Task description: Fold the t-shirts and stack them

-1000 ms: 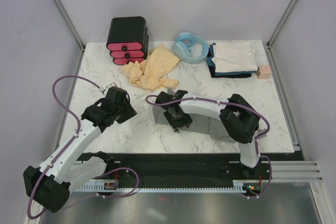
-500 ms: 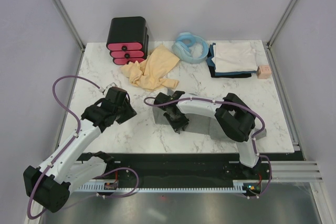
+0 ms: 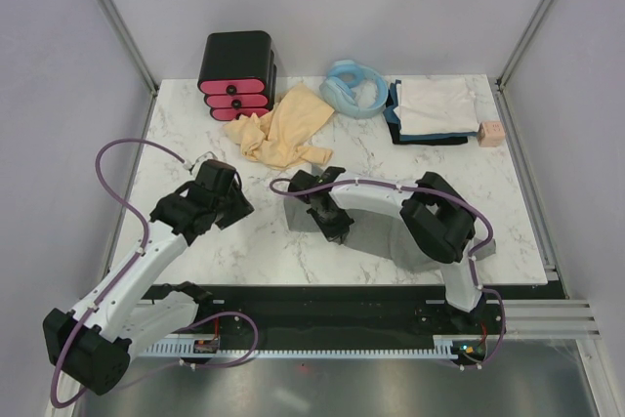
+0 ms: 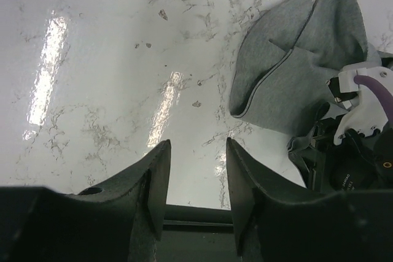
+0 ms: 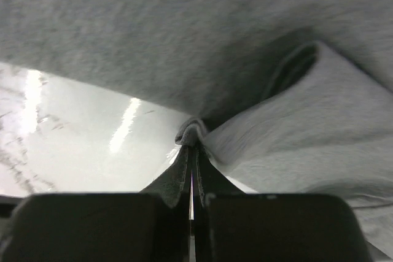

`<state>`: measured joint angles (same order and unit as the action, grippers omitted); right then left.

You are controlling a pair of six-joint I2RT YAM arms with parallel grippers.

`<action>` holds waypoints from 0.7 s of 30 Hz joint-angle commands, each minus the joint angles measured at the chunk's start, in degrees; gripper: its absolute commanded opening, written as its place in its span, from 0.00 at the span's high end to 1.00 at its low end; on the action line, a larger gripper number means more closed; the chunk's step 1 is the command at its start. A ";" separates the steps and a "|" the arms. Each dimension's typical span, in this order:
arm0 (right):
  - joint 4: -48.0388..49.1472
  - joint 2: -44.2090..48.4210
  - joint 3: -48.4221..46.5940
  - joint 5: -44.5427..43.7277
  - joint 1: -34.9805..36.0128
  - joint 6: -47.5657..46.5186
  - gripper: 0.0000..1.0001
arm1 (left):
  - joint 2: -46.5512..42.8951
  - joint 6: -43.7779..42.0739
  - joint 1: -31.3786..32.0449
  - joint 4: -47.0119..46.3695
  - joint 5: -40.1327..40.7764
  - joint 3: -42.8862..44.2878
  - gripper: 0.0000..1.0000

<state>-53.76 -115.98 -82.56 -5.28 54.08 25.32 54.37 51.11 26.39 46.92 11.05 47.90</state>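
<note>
A heather-grey t-shirt [image 3: 381, 233] lies bunched on the marble table [image 3: 186, 134], well to the right of the black drawer box [image 3: 237, 73] and nearer the arms, partly hidden under the right arm. The right gripper [image 5: 191, 151] is clamped on a raised fold of the grey cloth, at the front edge of the heap, facing away from the box. The left gripper [image 4: 196, 146] hovers between the box and the shirt, near the cloth but apart from it. Its fingers are moderately spread, with nothing between them and bare marble below.

The knit looks soft, light and limp. It should drape and drag rather than slide, and a single pinch is likely to lift only a peak, perhaps several layers at once. The hemmed edge seen from the left wrist looks like the better hold for spreading the shirt flat between both arms.

Just in front of the box, at its right corner, an unfolded tan-yellow t-shirt [image 3: 288, 129] sprawls. Farther right of the box, about level with it, sit a light-blue coiled hose [image 3: 352, 88], a whitish t-shirt [image 3: 435, 104] folded on top of dark ones [image 3: 430, 140], and a small block [image 3: 490, 134].
</note>
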 commanded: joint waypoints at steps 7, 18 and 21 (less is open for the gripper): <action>-9.16 8.84 -10.68 -13.70 -2.32 0.87 1.00 | 2.85 -2.33 -0.03 -0.33 1.96 4.75 0.51; -10.50 8.85 -12.45 -14.06 -2.23 -0.09 1.00 | 1.71 -2.25 -0.03 -0.68 1.87 4.22 0.52; -6.73 7.44 -10.34 -12.83 -2.32 -1.06 1.00 | 1.27 -2.16 -0.02 -0.69 1.96 3.52 0.52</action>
<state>-62.67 -107.24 -94.94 -18.00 51.59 25.50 56.97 50.74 26.39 46.98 11.88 50.35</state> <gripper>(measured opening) 0.007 0.483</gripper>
